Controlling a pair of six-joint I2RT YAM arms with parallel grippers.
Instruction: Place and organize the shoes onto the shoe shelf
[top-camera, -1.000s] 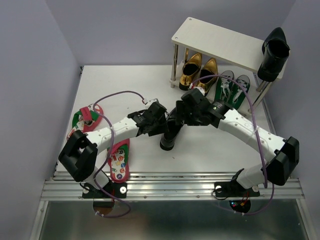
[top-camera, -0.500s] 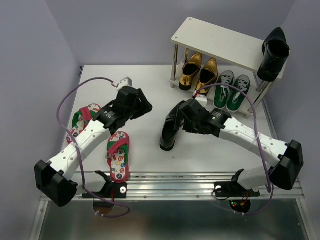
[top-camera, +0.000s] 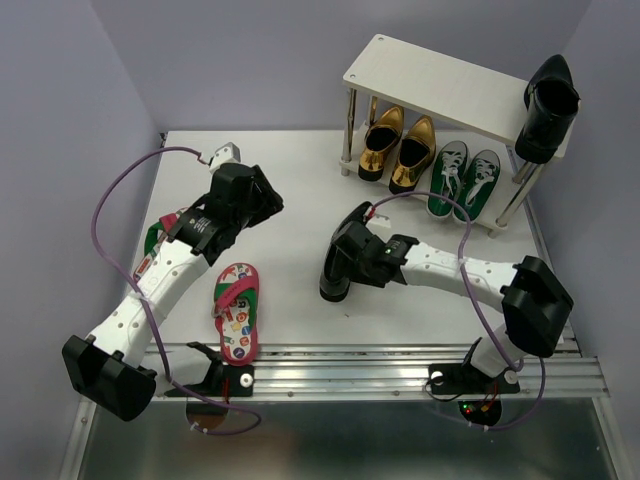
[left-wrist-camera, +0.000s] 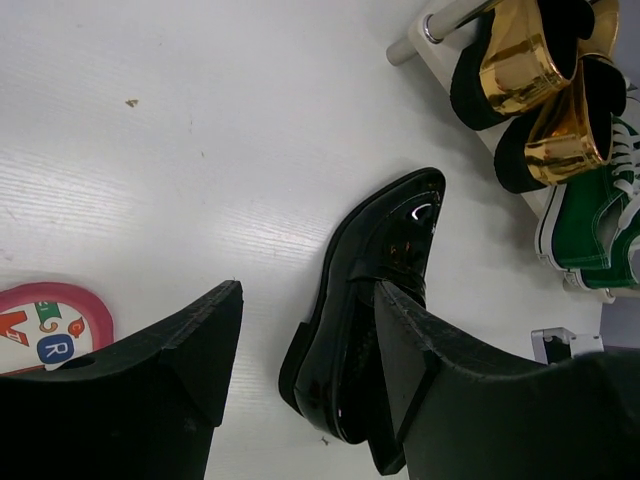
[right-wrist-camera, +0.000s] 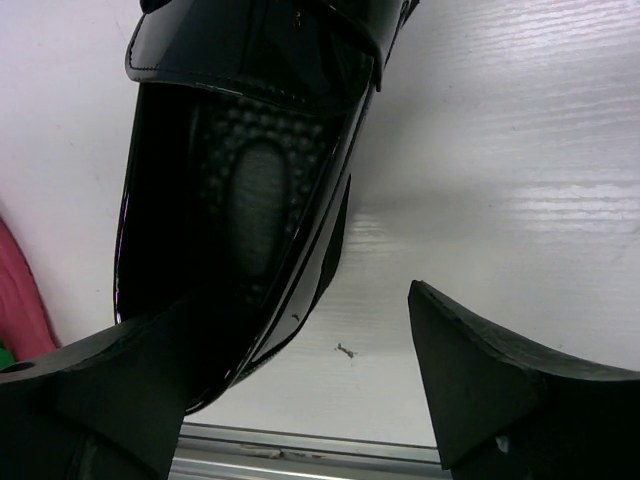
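The loafer (left-wrist-camera: 378, 248) is gleaming glossy black; the flip-flop (top-camera: 237, 312) is showing red-pink with multicoloured dots; the sneakers (top-camera: 463, 178), green with white laces.

White table (top-camera: 290, 190): 1 black loafer (top-camera: 338, 264), 2 flip-flops (top-camera: 236, 312), shoe shelf (top-camera: 440, 76).

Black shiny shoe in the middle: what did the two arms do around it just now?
The left end effector pulled back to the left, away from the glossy black pointed loafer, open and empty. The right end effector moved nearer, down to the loafer's heel end, open. The loafer, shiny gold loafers and red-pink flip-flops stayed put.
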